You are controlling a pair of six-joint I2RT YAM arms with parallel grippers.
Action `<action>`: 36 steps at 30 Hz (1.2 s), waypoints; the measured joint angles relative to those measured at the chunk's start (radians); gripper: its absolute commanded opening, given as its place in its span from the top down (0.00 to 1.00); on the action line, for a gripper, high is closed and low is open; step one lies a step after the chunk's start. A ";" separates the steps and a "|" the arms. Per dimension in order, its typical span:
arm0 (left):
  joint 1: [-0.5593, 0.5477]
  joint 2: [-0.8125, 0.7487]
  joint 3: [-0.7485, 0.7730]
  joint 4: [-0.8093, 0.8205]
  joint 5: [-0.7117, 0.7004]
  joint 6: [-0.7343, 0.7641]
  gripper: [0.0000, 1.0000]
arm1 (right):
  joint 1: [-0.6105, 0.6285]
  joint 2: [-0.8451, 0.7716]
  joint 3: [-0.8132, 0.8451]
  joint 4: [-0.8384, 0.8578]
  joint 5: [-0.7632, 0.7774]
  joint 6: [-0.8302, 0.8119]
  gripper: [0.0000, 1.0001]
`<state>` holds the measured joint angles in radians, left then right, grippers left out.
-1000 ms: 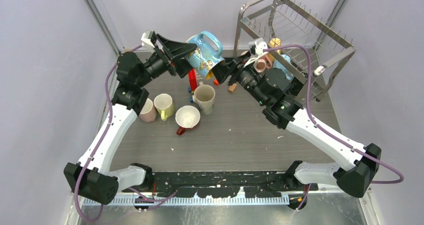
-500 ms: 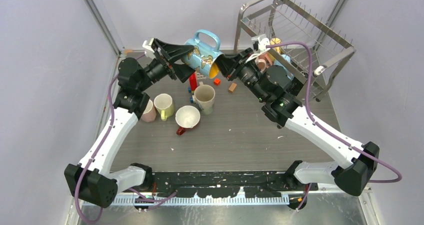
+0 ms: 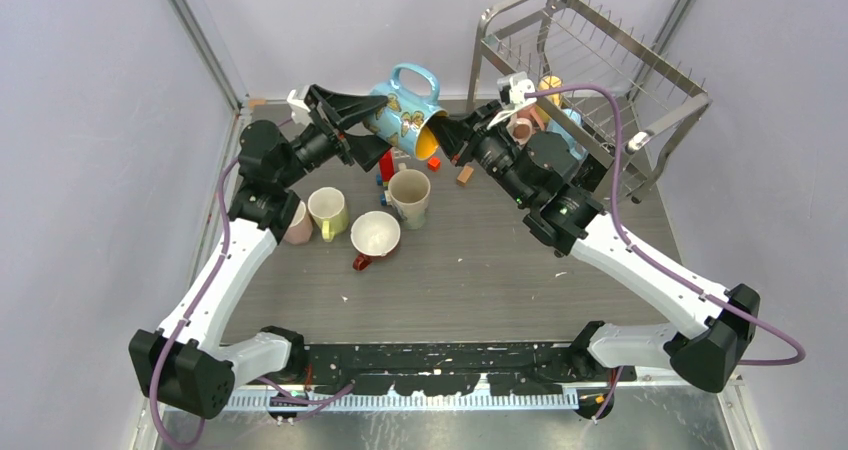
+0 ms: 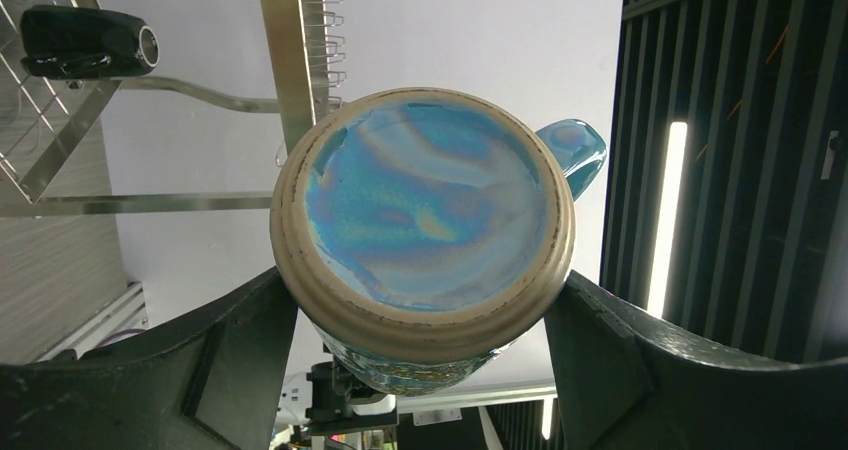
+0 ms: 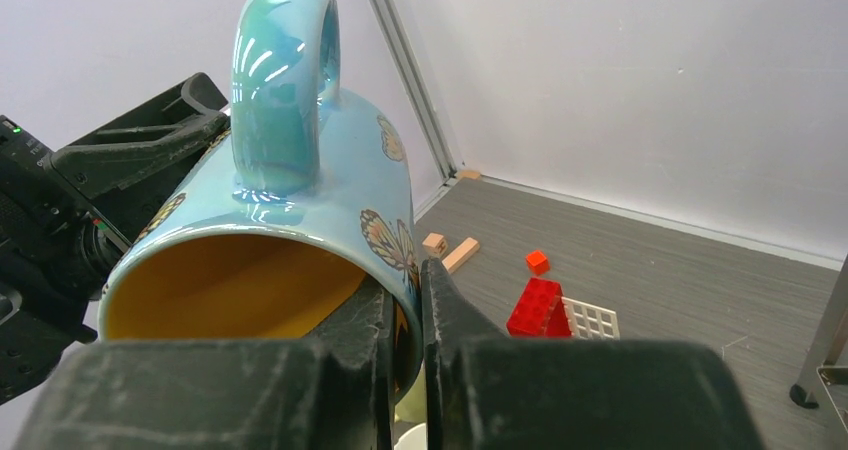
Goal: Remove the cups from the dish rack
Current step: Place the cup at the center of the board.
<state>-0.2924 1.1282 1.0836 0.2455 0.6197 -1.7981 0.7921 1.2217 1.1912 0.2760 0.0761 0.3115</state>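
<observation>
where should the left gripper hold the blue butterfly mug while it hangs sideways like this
Grip the round body near its base, coming from the base end and spanning its width, as the left gripper does: the blue butterfly mug lies sideways, handle up, and the right gripper pinches the lower rim wall.

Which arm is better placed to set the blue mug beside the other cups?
Probably right: left gripper clasps the blue mug at its base, which must be free to set it down; right gripper only pinches the rim.
</observation>
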 measured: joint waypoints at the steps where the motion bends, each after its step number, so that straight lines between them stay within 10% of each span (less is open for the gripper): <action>1: 0.000 0.000 -0.002 -0.001 -0.001 0.002 0.34 | 0.001 -0.001 0.000 -0.005 0.004 0.002 0.99; 11: -0.011 -0.001 -0.003 -0.013 -0.007 0.081 0.09 | 0.012 -0.024 0.000 -0.080 0.077 0.055 0.99; 36: -0.005 -0.130 0.084 -0.365 -0.134 0.607 0.00 | 0.022 -0.034 0.140 -0.544 0.293 0.116 0.99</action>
<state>-0.2977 0.9977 1.1679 -0.1196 0.4858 -1.1908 0.8143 1.1881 1.3315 -0.2680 0.3691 0.4274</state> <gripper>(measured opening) 0.995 0.128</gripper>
